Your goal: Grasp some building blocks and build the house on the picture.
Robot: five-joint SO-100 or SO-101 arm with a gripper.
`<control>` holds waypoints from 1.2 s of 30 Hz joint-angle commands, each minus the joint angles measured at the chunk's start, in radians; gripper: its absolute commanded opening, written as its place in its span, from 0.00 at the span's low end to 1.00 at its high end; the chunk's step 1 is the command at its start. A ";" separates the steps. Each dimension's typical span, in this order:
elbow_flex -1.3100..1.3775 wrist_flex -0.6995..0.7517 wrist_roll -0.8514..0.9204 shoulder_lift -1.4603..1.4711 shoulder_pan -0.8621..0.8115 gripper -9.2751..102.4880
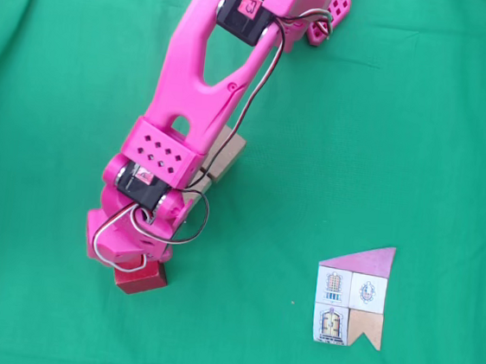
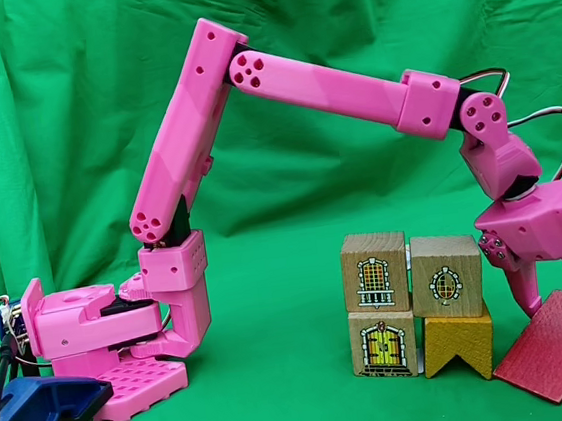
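Gripper (image 2: 561, 294) down low at the right of the side fixed view, fingers straddling the dark-red wedge block (image 2: 557, 347); seemingly closed on its upper sloped face, though actual contact hard to confirm, since the same gripper (image 1: 135, 258) in the top-down fixed view hides most of the red block (image 1: 142, 277). Wedge resting tilted on the green tabletop (image 2: 281, 401), low edge toward the camera, high edge under the fingers.

Just beside it, to the left in the side view: a 2-by-2 stack, door cube (image 2: 382, 343) and yellow notched block (image 2: 458, 343) below, window cube (image 2: 374, 273) and second window cube (image 2: 447, 275) on top. Wedge near the notched block, with a clear gap between them.

Key relation, as a judgement: roof belongs on top of the 2 upper cubes, so up and to the left from the gripper in the side view, long axis along the row.

Printed house card (image 1: 353, 294) flat on the cloth, well apart to the right in the top-down view.
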State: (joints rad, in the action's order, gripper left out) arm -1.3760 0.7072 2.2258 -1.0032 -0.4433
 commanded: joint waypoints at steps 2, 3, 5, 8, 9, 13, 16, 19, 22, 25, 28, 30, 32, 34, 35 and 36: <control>0.038 -0.006 0.002 -0.008 -0.009 0.27; 0.038 -0.006 0.002 -0.011 -0.012 0.27; 0.038 -0.006 0.011 -0.018 -0.015 0.27; 0.040 -0.006 0.005 -0.026 -0.017 0.27; 0.040 -0.006 0.003 -0.028 -0.017 0.27; 0.071 -0.005 0.003 -0.037 -0.015 0.27; 0.094 -0.005 0.000 -0.040 -0.011 0.27; 0.120 -0.005 0.003 -0.040 -0.014 0.27; 0.126 -0.005 0.008 -0.041 -0.015 0.27; 0.126 -0.005 0.009 -0.066 -0.017 0.27; 0.126 -0.005 0.000 -0.095 -0.012 0.27; 0.126 -0.005 0.000 -0.120 -0.011 0.27; 0.126 0.002 -0.002 -0.149 -0.009 0.27; 0.126 0.006 -0.003 -0.178 -0.009 0.27; 0.126 0.008 -0.003 -0.192 -0.009 0.27; 0.126 0.008 -0.003 -0.204 -0.009 0.27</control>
State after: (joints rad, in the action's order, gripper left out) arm -1.3008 0.7118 2.2273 -1.0953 -0.4571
